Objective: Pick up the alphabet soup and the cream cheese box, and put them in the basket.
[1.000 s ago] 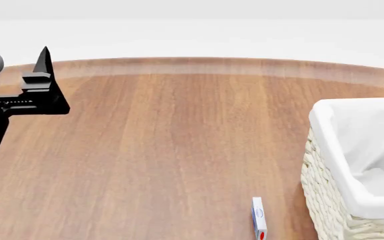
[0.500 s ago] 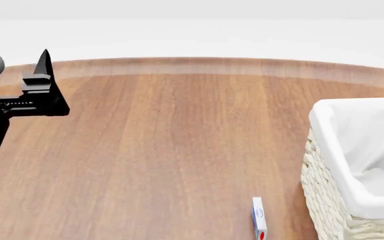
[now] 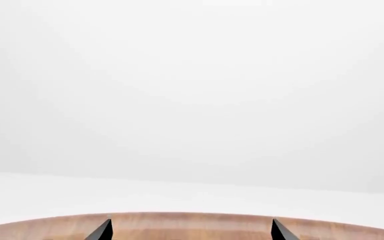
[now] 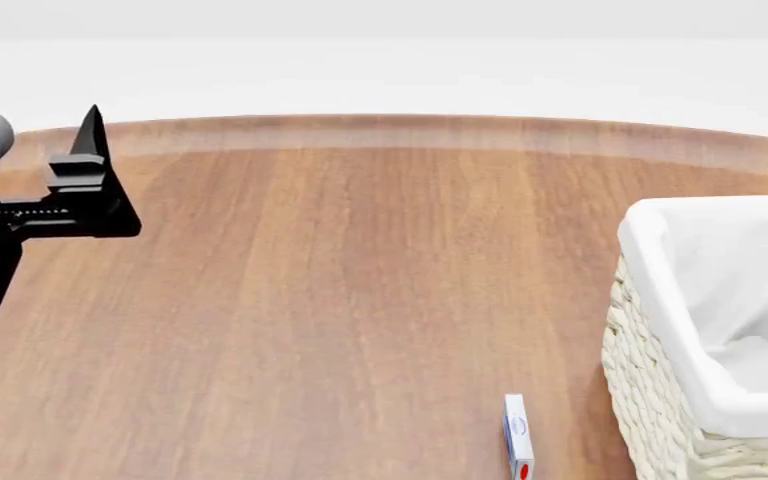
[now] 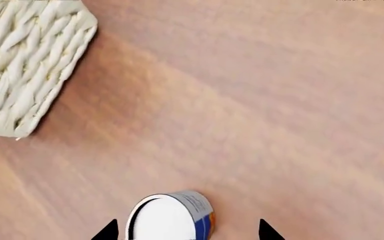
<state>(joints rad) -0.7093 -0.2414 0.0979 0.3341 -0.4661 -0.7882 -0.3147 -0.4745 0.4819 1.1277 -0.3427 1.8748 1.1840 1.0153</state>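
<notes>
At the near edge of the counter (image 4: 357,300), the cream cheese box (image 4: 518,438) is seen standing on its thin side, just left of the basket (image 4: 651,400), apart from it. The basket occupies the right side of the head view, white liner folded over its rim.

Left pincer (image 3: 188,230): held raised at the far left, well apart from the box and the basket. In the left wrist view two dark fingertips (image 3: 100,230) are seen spread wide, nothing between them; only the far counter edge and white background lie beyond.

Right pincer (image 5: 186,232): not seen in the head view. In the right wrist view its two tips are set apart, and the alphabet soup (image 5: 168,216) is seen between them, upright on the counter, pale top toward the camera, blue and orange label showing on one side. Contact with the can cannot be told. A woven corner of the basket is seen well apart from the can.
</notes>
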